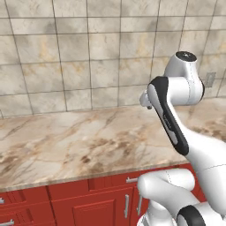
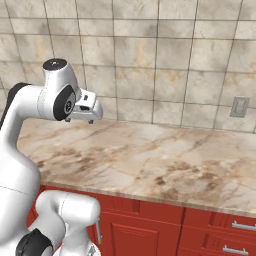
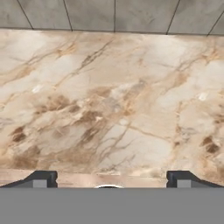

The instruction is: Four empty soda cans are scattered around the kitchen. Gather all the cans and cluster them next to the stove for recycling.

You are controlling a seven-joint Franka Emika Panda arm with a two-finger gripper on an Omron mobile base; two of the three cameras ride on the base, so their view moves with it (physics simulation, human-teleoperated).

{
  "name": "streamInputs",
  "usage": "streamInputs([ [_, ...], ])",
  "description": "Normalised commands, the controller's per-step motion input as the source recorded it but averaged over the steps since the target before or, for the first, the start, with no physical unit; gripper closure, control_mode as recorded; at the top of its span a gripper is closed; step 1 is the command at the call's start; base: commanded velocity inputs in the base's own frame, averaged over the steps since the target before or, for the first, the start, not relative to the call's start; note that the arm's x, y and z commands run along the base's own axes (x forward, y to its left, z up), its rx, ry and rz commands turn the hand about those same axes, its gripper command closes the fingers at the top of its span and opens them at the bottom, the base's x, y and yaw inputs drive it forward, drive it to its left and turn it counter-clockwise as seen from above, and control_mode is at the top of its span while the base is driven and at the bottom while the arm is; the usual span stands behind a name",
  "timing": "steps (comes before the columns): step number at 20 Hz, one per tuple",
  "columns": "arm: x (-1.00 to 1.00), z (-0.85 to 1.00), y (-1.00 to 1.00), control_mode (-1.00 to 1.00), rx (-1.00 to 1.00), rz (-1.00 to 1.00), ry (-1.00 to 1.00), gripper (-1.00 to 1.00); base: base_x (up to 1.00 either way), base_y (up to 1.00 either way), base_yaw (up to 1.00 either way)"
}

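Pincer (image 3: pixel 109 178) wide, two dark fingertips (image 3: pixel 43 178) set far apart with nothing between them, looking down on the beige marbled counter (image 3: pixel 113 109); arm (image 1: pixel 170 119) folded above the counter's front part, hand (image 2: pixel 85 107) held level over it. Counter meets the tan tiled wall (image 2: pixel 150 55) behind, grey outlet plate (image 2: pixel 241 106) on the wall to the right; red cabinets (image 1: pixel 97 201) below; no soda can or stove to place from these frames.

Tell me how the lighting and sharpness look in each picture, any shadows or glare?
Left base view: flat, even light, no glare on the counter; arm casts no clear shadow. Right base view: same soft light; wall tiles look slightly blurry. Hand view: counter veins smeared and soft, the open pincer tips sharper at the bottom.
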Motion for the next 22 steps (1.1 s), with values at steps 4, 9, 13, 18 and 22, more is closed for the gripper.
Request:
streamInputs([
  [4,0.0,0.0,0.0,1.0,0.0,0.0,0.0,-1.0,-0.66,-0.02,0.0],
  [9,0.0,0.0,0.0,1.0,0.0,0.0,0.0,-1.0,-0.31,0.12,0.0],
  [13,0.0,0.0,0.0,1.0,0.0,0.0,0.0,-1.0,0.0,0.37,0.0],
  [18,0.0,0.0,0.0,1.0,0.0,0.0,0.0,-1.0,0.0,0.48,-0.01],
  [22,0.0,0.0,0.0,1.0,0.0,0.0,0.0,-1.0,0.0,0.56,-0.03],
])
